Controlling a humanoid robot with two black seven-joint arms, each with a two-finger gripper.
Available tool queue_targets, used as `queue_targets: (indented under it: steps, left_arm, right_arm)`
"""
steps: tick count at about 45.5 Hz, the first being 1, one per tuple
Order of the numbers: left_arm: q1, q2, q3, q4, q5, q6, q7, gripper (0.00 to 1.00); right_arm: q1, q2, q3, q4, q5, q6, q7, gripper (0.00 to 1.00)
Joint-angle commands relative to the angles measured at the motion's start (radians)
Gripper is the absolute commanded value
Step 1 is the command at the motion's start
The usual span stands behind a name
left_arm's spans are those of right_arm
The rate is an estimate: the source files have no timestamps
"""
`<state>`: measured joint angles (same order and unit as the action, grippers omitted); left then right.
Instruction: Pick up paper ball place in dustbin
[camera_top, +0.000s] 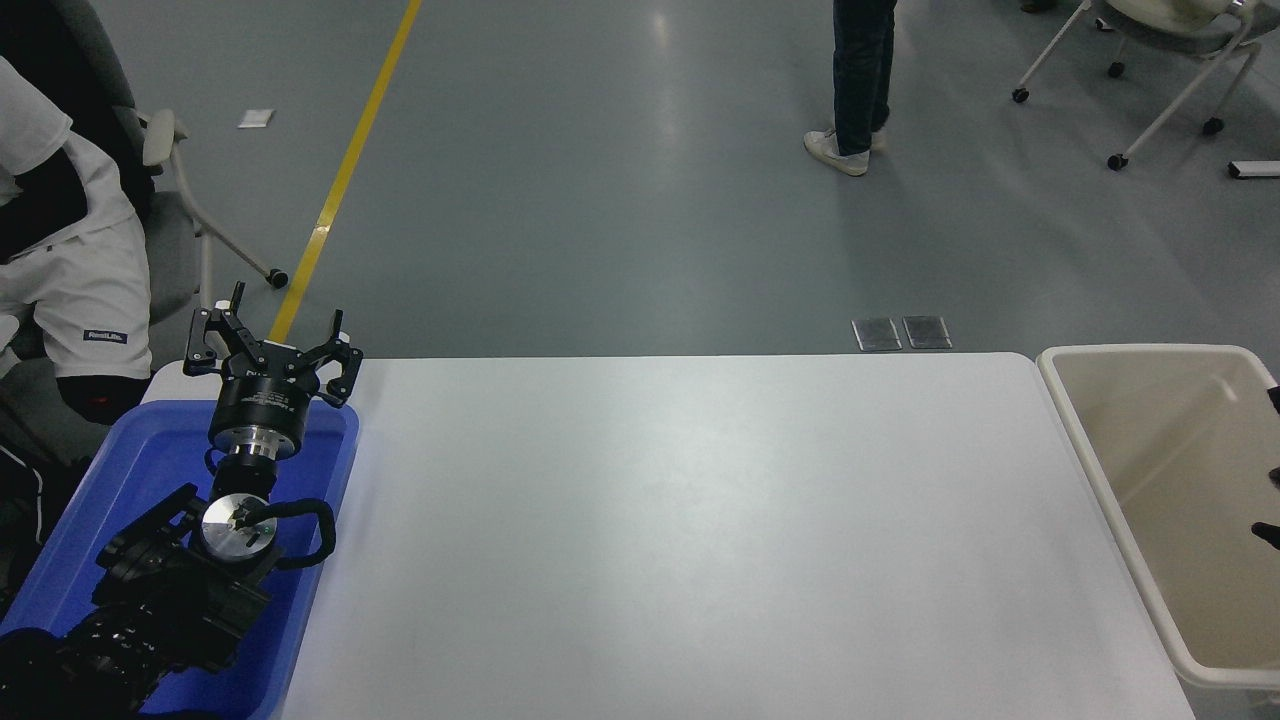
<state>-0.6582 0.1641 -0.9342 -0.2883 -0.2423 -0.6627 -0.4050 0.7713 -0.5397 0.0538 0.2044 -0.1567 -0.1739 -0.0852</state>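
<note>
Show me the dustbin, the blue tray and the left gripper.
dustbin (1065, 420): head view, left rim.
blue tray (150, 460): head view, bare floor.
left gripper (270, 335): head view, between its fingertips.

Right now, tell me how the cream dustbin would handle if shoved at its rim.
The dustbin looks like thin moulded plastic with nothing showing inside, so it is probably light for its size. Its thick rounded rim should stay stiff. The deep smooth walls likely flex and feel slippery.
</note>
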Motion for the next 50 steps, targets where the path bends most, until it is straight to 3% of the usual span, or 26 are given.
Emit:
queue_targets:
  steps: [1, 8, 11, 19, 33, 40, 50]
  left_arm:
    - [0.0, 0.0, 0.0, 0.0, 0.0, 0.0, 0.0, 0.99]
    - [0.0, 0.0, 0.0, 0.0, 0.0, 0.0, 0.0, 0.99]
    - [0.0, 0.0, 0.0, 0.0, 0.0, 0.0, 0.0, 0.99]
    - [0.0, 0.0, 0.0, 0.0, 0.0, 0.0, 0.0, 0.99]
    - [0.0, 0.0, 0.0, 0.0, 0.0, 0.0, 0.0, 0.99]
    - [0.0, 0.0, 0.0, 0.001, 0.0, 0.0, 0.0, 0.99]
    - [0.0, 0.0, 0.0, 0.0, 0.0, 0.0, 0.0, 0.99]
  right_arm:
    - [0.013, -0.039, 0.309, 0.116, 0.008, 0.002, 0.007, 1.0]
    - [0.0, -0.036, 0.514, 0.159, 0.017, 0.01, 0.013, 1.0]
    - [0.0, -0.034, 0.549, 0.185, 0.019, 0.034, 0.038, 1.0]
    - [-0.003, -0.023, 0.62, 0.224, 0.054, 0.148, 0.205, 1.0]
    - [-0.053, 0.089, 0.643, 0.234, 0.183, 0.352, 0.392, 1.0]
    - [-0.073, 0.159, 0.65, 0.234, 0.184, 0.415, 0.459, 1.0]
    - [-0.098, 0.256, 0.658, 0.228, 0.186, 0.421, 0.653, 1.0]
